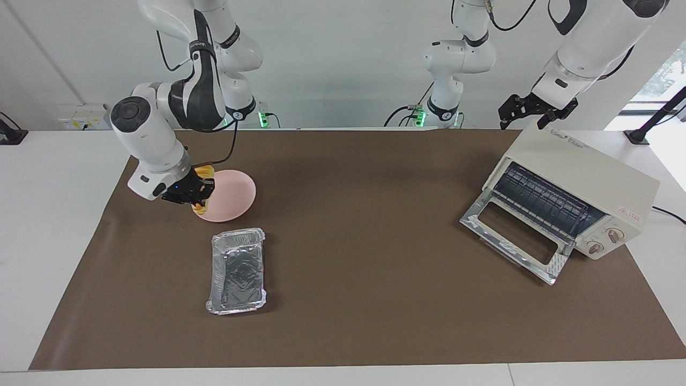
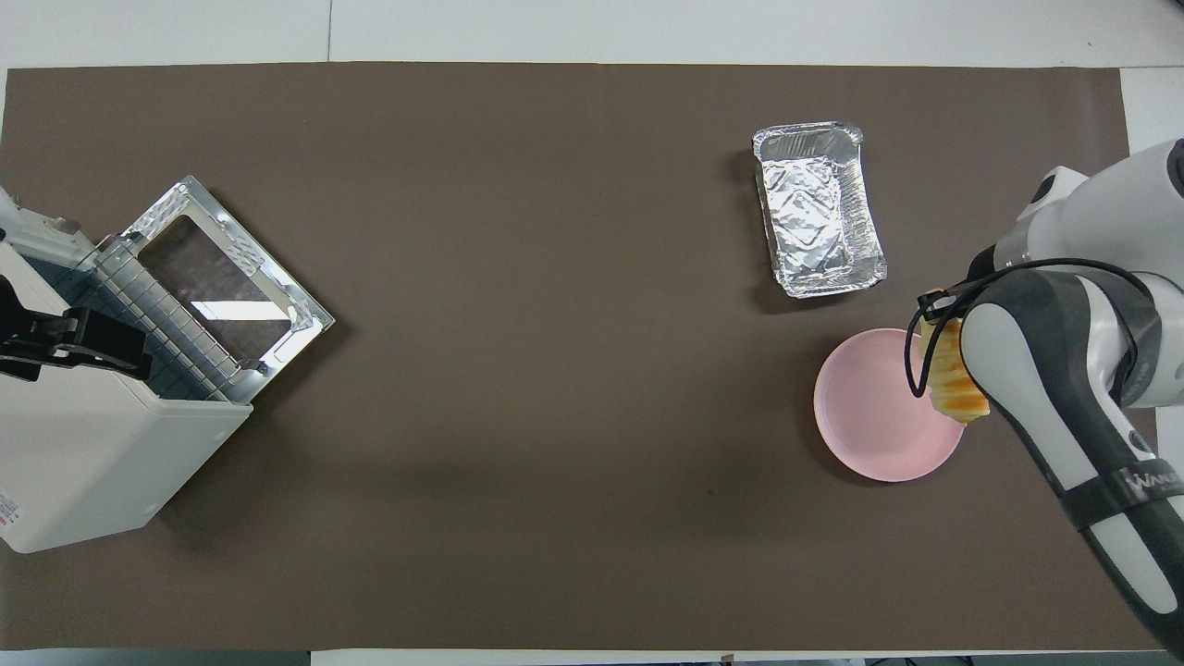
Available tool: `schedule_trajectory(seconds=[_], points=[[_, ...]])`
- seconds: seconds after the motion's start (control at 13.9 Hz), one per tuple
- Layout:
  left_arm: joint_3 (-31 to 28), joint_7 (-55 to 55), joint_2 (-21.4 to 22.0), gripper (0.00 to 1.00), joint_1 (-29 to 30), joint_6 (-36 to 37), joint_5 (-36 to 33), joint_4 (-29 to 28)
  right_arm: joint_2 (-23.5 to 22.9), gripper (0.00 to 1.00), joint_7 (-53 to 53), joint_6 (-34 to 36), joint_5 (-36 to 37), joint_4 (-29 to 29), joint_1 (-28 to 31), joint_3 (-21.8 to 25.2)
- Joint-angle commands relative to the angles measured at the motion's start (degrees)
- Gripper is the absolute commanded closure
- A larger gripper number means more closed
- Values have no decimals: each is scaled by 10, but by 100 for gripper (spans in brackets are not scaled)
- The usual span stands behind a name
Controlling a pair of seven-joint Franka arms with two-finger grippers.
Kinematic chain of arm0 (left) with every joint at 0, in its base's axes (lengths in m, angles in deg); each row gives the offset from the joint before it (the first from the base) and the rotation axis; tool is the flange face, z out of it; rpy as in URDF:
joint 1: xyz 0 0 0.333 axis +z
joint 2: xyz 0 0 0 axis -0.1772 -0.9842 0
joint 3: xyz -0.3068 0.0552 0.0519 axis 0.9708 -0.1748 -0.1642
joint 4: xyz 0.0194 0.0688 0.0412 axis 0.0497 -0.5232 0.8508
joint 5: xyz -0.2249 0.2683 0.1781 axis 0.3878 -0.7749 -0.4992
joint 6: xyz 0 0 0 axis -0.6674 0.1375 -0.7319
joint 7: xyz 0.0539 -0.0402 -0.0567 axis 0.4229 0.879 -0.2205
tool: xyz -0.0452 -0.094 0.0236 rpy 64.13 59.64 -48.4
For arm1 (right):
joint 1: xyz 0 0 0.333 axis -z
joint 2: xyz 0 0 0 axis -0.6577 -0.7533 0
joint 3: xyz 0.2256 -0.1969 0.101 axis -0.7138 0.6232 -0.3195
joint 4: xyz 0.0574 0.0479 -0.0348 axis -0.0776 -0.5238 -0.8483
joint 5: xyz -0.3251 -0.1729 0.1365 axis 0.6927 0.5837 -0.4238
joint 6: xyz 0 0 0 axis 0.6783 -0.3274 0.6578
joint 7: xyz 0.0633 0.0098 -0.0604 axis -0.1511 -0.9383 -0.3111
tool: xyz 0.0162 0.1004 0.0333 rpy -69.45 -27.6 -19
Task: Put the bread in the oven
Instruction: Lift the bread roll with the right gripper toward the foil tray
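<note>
The oven (image 1: 568,193) sits at the left arm's end of the table, its glass door already dropped flat and the wire rack bare, so nothing has gone in yet. The left gripper (image 1: 528,113) waits above the oven's top edge, jaws spread wide and empty. The foil tray (image 1: 237,271) lies unused, and just nearer to the robots the pink plate (image 1: 236,193) now holds nothing. The bread (image 1: 202,190) is up off it, pinched in the right gripper (image 1: 194,196) over the plate's rim at the right arm's end. I'd say 1 step is done, the pickup; the whole carry across the mat and the placing on the rack remain.
</note>
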Motion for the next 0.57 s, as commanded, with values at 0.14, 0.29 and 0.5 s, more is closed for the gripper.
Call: schedule_trajectory(seconds=[0.14, 0.29, 0.5], points=[[0, -3, 12, 0, 5, -8, 4, -11, -86, 100, -17, 52, -16, 154, 4, -2], [0, -3, 12, 0, 5, -8, 4, -11, -157, 100, -42, 94, -18, 260, -2, -2], [0, -3, 12, 0, 5, -8, 3, -11, -251, 100, -94, 96, -14, 361, -23, -1]])
